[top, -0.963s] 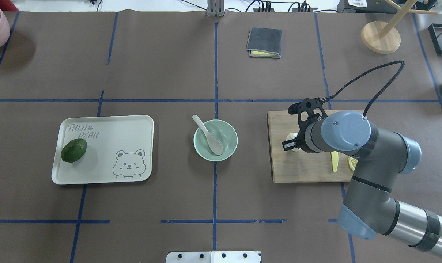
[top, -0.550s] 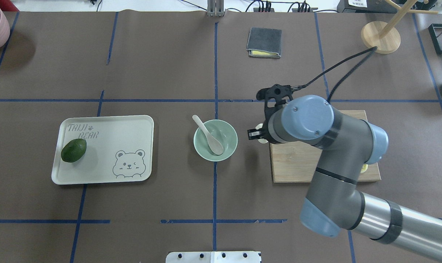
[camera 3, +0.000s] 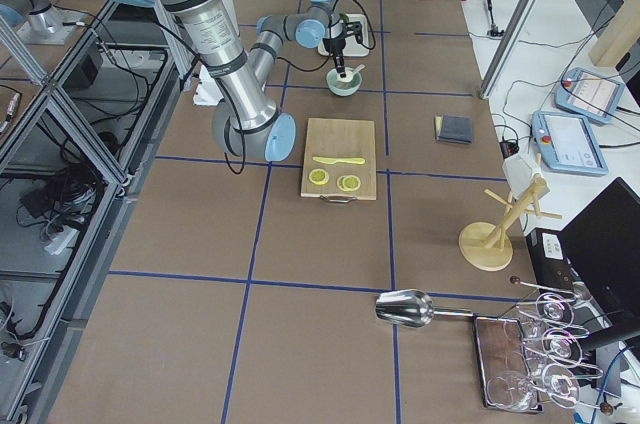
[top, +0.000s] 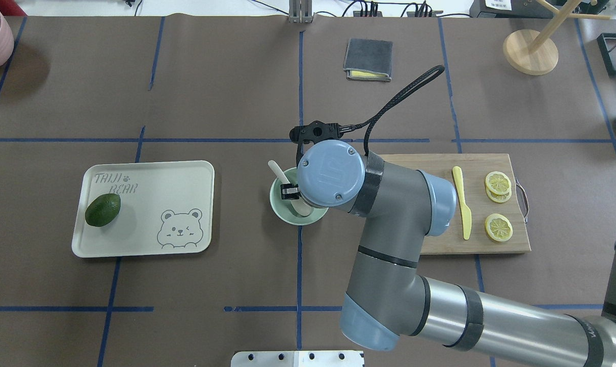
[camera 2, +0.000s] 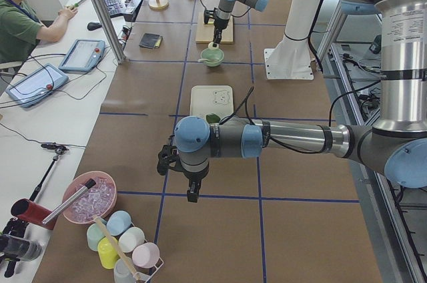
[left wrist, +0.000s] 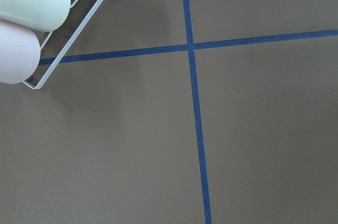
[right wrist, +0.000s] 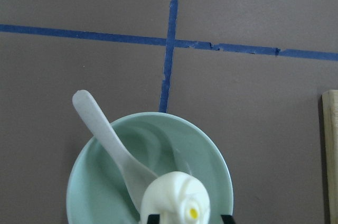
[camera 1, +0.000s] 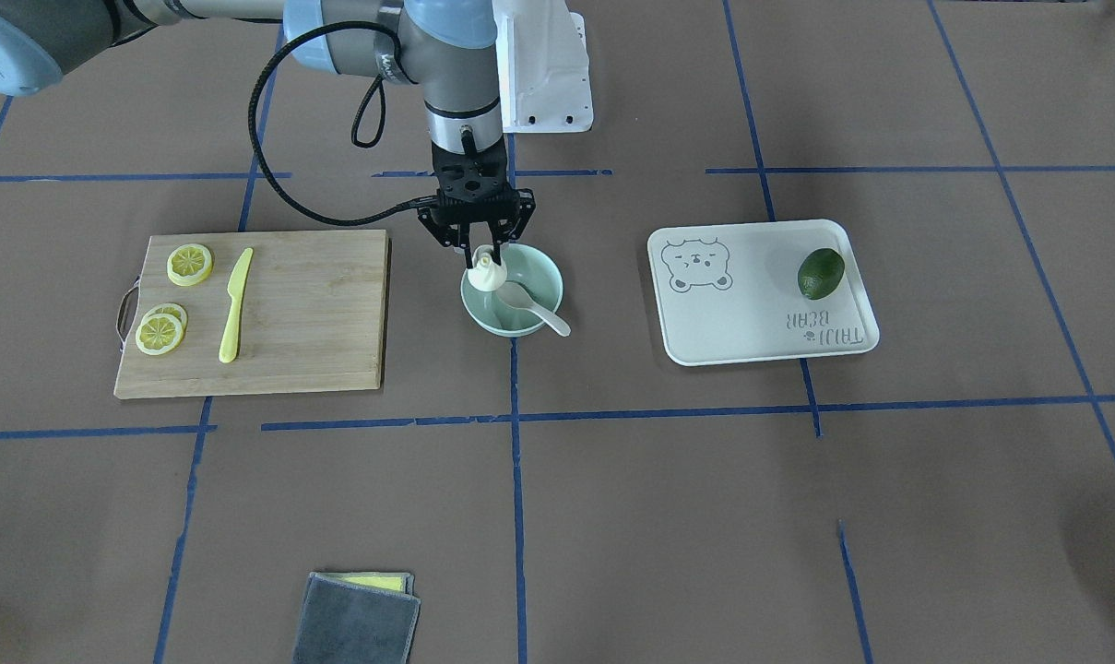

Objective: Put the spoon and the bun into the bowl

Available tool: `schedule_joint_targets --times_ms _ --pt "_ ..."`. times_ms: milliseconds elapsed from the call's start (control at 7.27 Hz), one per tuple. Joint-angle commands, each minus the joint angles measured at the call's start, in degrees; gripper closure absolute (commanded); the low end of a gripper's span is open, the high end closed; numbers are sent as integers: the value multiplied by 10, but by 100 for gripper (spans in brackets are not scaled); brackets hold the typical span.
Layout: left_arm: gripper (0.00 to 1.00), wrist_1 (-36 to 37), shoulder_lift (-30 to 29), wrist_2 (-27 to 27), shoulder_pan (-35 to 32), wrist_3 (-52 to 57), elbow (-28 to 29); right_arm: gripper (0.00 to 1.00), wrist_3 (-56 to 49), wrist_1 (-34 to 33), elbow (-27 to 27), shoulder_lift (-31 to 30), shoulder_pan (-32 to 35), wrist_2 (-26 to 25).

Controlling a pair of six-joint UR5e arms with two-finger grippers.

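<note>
— Question: what's the left hand (camera 2: 191,193) doing?
— Hanging over bare desk (top: 211,102) at the far left end, beside some pastel cups (left wrist: 26,2). Fingers apart or together, I cannot tell from where I stand.
— And to the right of that?
— A bear-print tray (top: 150,204) with a green fruit (top: 103,209) near its left edge. Then the bowl (camera 1: 492,321) at mid-desk, with the spoon (right wrist: 105,134) lying in it, scoop down and handle leaning out over the rim.
— The bun?
— The bun (right wrist: 177,197) is dropping from the opening fingers of the right hand (camera 1: 485,258), right over the bowl, above the spoon's scoop.
— Further right?
— A wooden board (top: 478,204), apart from the bowl, with a yellow knife (top: 463,204) and lemon slices (top: 498,227) on it.
</note>
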Motion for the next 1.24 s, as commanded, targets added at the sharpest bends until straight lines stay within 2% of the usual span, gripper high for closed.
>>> schedule_joint_targets --times_ms 0,275,413,826,1101 --pt "0 0 0 0 0 0 -1 0 22 -1 0 4 -6 -5" --pt "0 0 0 1 0 0 -1 0 3 -4 22 -3 4 2" --pt "0 0 4 0 0 2 -1 0 -31 -7 30 -13 36 37" --pt "0 2 9 5 -1 2 -1 0 -262 -3 47 -99 178 160" --pt "0 4 12 6 -1 2 -1 0 -418 -5 46 -159 278 225"
